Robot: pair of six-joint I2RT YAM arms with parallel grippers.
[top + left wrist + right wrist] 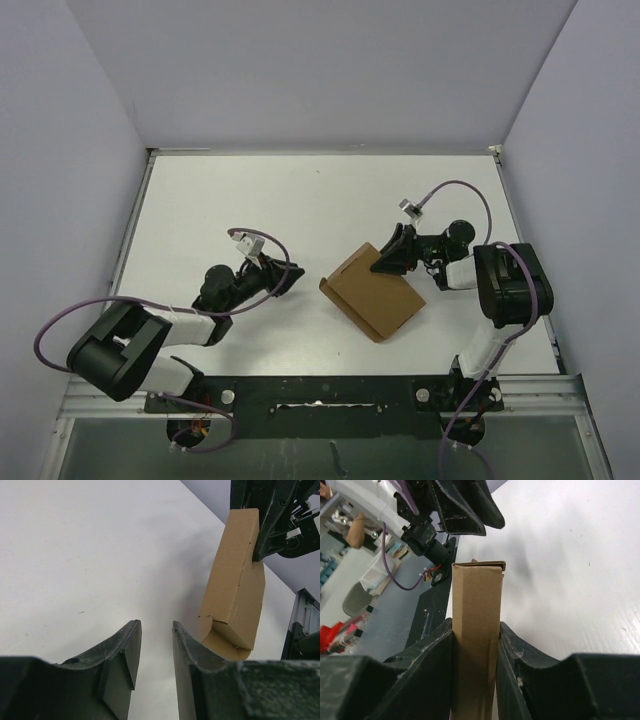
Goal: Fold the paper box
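Right claw (476, 627) clamped on plain brown box (372, 292); left claw (155, 627) slightly parted, empty, near box.

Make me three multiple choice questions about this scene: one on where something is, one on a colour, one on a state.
1. Where is the paper box?
A. By the left arm's base
B. At the right gripper
C. Against the far wall

2. What colour is the box?
A. White
B. Blue
C. Brown

3. How is the left gripper?
A. Open and empty
B. Shut on the box
C. Shut on a cable

Answers:
1 B, the right wrist view shows it clamped on the box.
2 C, it is plain brown cardboard.
3 A, its gap holds nothing and the box is apart from it.
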